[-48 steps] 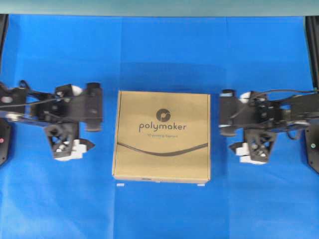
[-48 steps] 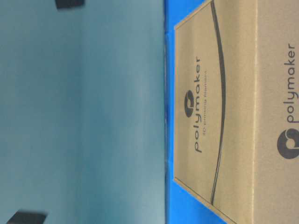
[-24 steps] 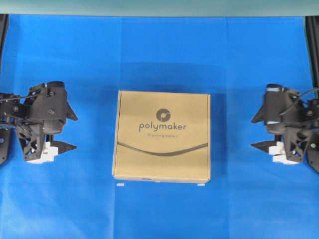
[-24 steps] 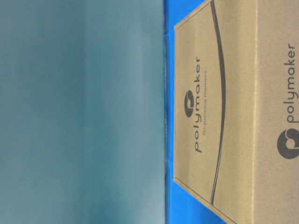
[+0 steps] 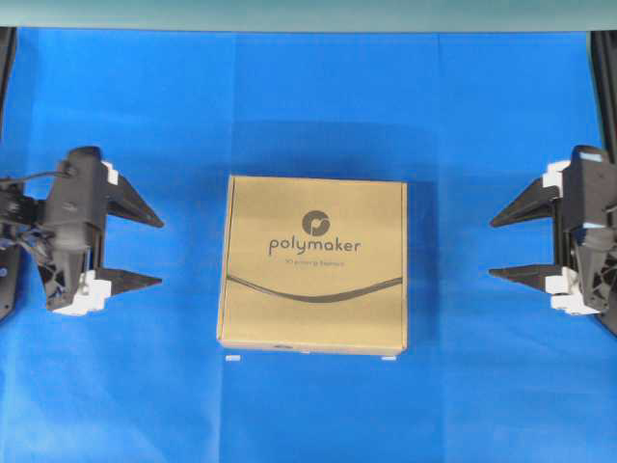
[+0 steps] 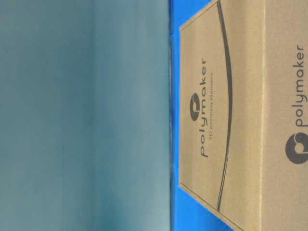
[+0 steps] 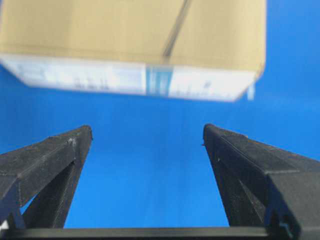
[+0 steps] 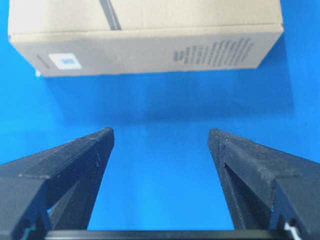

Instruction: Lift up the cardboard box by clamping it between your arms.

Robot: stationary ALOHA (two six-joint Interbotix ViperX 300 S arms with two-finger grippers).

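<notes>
The cardboard box (image 5: 313, 262) lies flat in the middle of the blue table, with its dark round logo, "polymaker" and a curved dark line facing up. It fills the right of the table-level view (image 6: 240, 120) and shows in the left wrist view (image 7: 135, 30) and the right wrist view (image 8: 145, 35). My left gripper (image 5: 161, 251) is open and empty at the far left, well apart from the box, fingers pointing at it (image 7: 147, 131). My right gripper (image 5: 491, 248) is open and empty at the far right, also apart and pointing at the box (image 8: 160, 132).
The blue cloth (image 5: 308, 106) covers the whole table. Black arm bases stand at the left edge (image 5: 5, 280) and the right edge (image 5: 607, 96). A teal wall (image 6: 82, 115) runs along the back. A small white tag (image 5: 232, 358) lies by the box's near left corner.
Both arms have drawn back from beside the box to the table's left and right edges. Both grippers have turned to point at the box and their fingers have spread open. The box has not moved.
</notes>
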